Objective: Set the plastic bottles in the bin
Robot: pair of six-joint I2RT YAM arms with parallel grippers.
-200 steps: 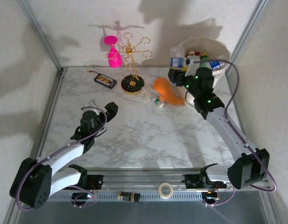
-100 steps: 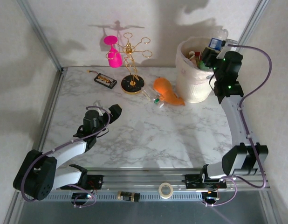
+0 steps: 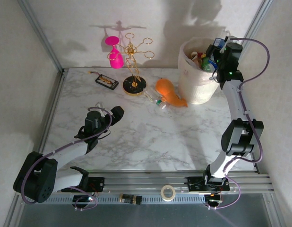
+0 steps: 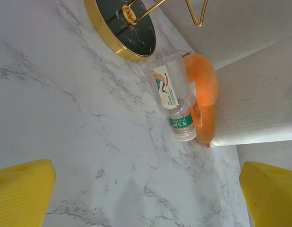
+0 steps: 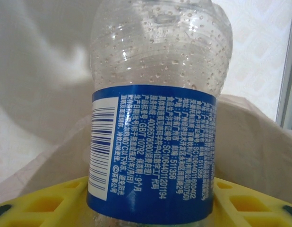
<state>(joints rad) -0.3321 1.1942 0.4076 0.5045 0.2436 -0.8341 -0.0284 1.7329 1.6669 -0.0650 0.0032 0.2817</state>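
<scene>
My right gripper [image 3: 218, 47] is up at the far-right rim of the cream bin [image 3: 195, 92], shut on a clear bottle with a blue label [image 5: 153, 142]. That bottle stands upright between the yellow fingers [image 5: 37, 203]. Several bottles [image 3: 202, 60] lie inside the bin. One clear bottle with a green neck label [image 4: 173, 97] lies on the marble against the orange fish toy [image 4: 206, 87]; from above, this lying bottle [image 3: 158, 100] is left of the bin. My left gripper [image 3: 115, 114] is low over the table's left half, open and with nothing in it, its yellow fingertips [image 4: 21, 191] well short of that bottle.
A gold wire rack [image 3: 134, 85] with a pink glass [image 3: 115, 57] stands at the back, and its round base [image 4: 122, 28] is just behind the lying bottle. A flat black device [image 3: 107, 82] lies at the back left. The orange fish toy [image 3: 170, 93] rests beside the bin.
My right arm has swung up and right, carrying the blue-labelled bottle from the bin's left rim to above its far-right rim. The left arm has barely shifted.
</scene>
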